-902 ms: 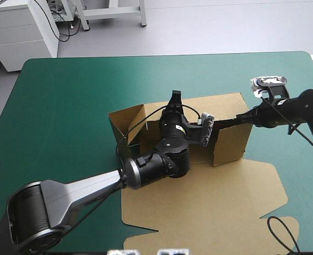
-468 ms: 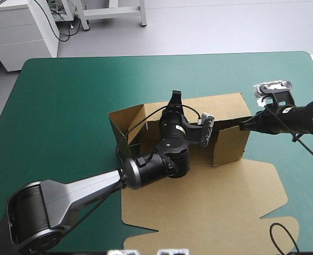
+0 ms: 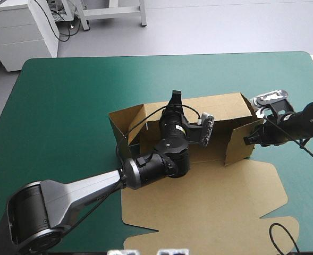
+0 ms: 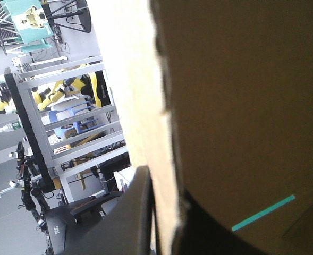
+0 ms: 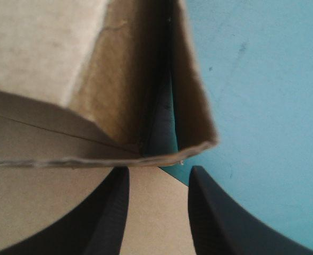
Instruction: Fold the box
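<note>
- The teal-green surface (image 3: 66, 95) carries the brown box (image 3: 199, 191) at its middle. The far half is raised into walls and the lid is laid flat toward the near edge.
- The left hand (image 3: 175, 98) is reached into the raised part and clamped on the far wall, with the board pinched between its black fingers.
- The right hand (image 3: 247, 141) is now set nearer and lower than earlier, at the near corner of the right end wall. Its fingers are held apart, with the corner just ahead of them.
- The short front wall piece is seen shifted toward the right end since earlier.
</note>
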Controlling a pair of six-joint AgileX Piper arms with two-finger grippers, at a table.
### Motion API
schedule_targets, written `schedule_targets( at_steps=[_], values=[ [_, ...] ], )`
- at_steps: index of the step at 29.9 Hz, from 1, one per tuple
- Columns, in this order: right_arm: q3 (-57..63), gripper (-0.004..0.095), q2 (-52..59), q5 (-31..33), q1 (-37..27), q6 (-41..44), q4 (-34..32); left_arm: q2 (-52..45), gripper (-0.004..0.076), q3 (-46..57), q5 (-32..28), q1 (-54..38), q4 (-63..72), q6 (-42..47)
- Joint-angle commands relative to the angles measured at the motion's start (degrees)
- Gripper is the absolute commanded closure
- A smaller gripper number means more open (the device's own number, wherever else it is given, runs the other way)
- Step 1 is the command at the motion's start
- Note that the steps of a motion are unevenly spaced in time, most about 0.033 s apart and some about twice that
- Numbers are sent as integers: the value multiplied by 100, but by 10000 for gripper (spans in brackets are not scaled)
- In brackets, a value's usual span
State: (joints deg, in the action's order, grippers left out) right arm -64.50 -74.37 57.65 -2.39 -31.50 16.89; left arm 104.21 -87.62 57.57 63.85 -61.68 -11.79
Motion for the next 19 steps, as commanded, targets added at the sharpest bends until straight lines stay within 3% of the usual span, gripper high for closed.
schedule_targets(
  at_steps=[1,6,14,19],
  values=[
    [-146,540,146,-381,-28,-591,408,-122,731,-7,-292,90,781,92],
    [-146,540,-97,-584,-28,-1053,936,-122,731,-7,-241,99,770,91],
    [-146,540,-302,-541,-28,-1881,1255,-122,731,-7,-261,99,713,91],
    [-146,540,-315,-968,-28,-2433,1851,-122,731,-7,-273,99,713,54]
  ],
)
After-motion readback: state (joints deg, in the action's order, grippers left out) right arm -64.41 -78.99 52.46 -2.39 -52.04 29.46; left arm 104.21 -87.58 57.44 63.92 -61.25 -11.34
